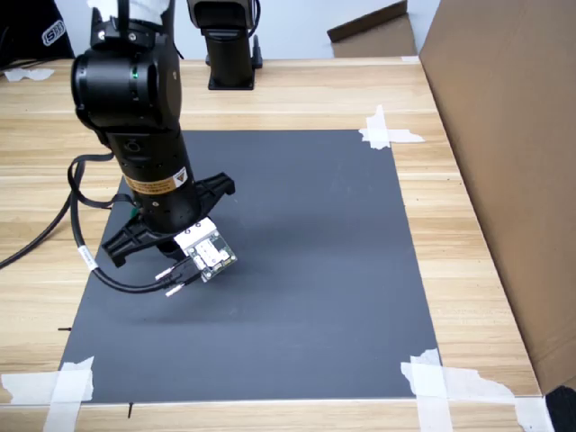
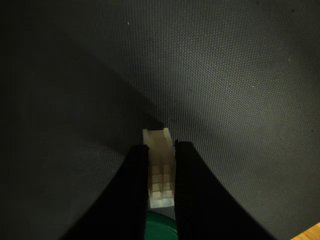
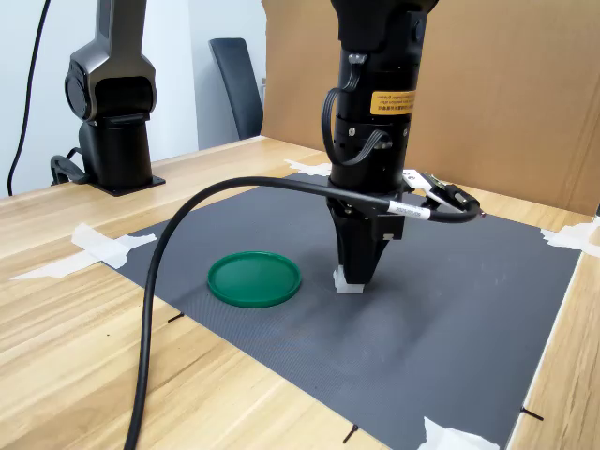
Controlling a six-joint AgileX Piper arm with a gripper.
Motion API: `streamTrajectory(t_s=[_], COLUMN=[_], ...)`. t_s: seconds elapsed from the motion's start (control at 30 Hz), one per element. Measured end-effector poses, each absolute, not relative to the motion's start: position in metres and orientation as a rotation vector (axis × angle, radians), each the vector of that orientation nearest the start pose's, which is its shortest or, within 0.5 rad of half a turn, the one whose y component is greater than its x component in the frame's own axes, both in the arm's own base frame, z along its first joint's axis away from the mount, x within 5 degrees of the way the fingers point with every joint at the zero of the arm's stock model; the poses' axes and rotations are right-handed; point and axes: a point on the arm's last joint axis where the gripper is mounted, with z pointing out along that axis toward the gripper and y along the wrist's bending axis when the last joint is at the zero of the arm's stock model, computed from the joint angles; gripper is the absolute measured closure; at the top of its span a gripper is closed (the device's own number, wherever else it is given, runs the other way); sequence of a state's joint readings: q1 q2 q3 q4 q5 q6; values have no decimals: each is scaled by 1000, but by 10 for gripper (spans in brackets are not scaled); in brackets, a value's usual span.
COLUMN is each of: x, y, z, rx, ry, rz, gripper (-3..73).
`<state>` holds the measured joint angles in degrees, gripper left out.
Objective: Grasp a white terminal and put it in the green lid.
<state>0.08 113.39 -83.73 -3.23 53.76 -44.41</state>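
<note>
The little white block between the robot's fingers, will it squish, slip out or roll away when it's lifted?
The white terminal looks like hard moulded plastic with ribs, so it probably won't squish. It is tiny beside the green lid, so likely very light. The gripper has a finger on each flat side, so it should hold, and its boxy shape shouldn't roll.

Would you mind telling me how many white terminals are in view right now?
1. The white terminal sits on the dark mat between the gripper fingers, beside the green lid. The arm blocks part of the mat, so another could be hidden.
</note>
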Motion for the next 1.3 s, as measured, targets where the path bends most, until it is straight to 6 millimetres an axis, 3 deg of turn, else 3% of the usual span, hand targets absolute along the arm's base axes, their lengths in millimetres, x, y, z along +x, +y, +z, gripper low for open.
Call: streamTrajectory(t_s=[0.7,0.97,1.1,1.13,1.17,1.2,1.3], x=[404,412,410,410,410,409,408], y=[-3,-2,-2,-2,-2,-2,-2], z=[193,204,203,204,204,204,203], rx=[-1108,-1078,-1085,-1084,-1078,-1068,-1054], ry=[2738,2690,2711,2710,2714,2723,2743], rz=[-172,-186,-174,-175,-173,-169,-160], gripper=[611,604,429,343,200,137,78])
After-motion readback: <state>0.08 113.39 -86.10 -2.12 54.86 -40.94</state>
